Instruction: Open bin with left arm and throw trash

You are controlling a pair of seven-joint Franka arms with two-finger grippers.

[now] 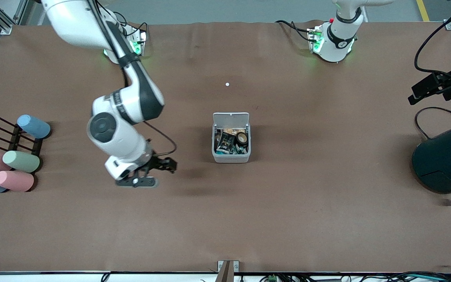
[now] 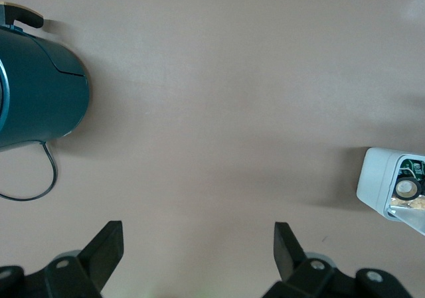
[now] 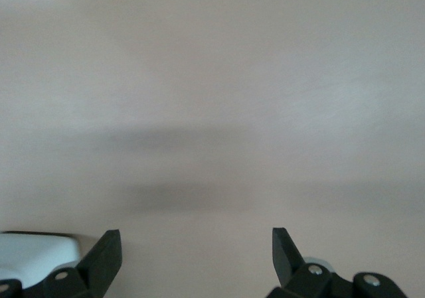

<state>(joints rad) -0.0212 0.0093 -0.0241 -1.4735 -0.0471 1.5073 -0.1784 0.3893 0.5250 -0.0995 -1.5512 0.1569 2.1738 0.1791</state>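
A small box stands mid-table with its white lid (image 1: 231,118) swung open. In it lie a black wrapper packet (image 1: 224,143) and a black tape roll (image 1: 242,138). A tiny white block (image 1: 227,84) lies on the table, farther from the front camera than the box. My right gripper (image 1: 167,165) is open and empty, over the table beside the box toward the right arm's end; its view (image 3: 196,241) shows bare table and part of the box. My left gripper (image 2: 199,235) is open and empty, high over the table between the bin and the box (image 2: 380,182).
A big dark teal bin (image 1: 448,156) lies at the left arm's end, with a thin black wire handle; it also shows in the left wrist view (image 2: 40,92). Pastel cylinders (image 1: 20,161) rest on a black rack (image 1: 16,137) at the right arm's end.
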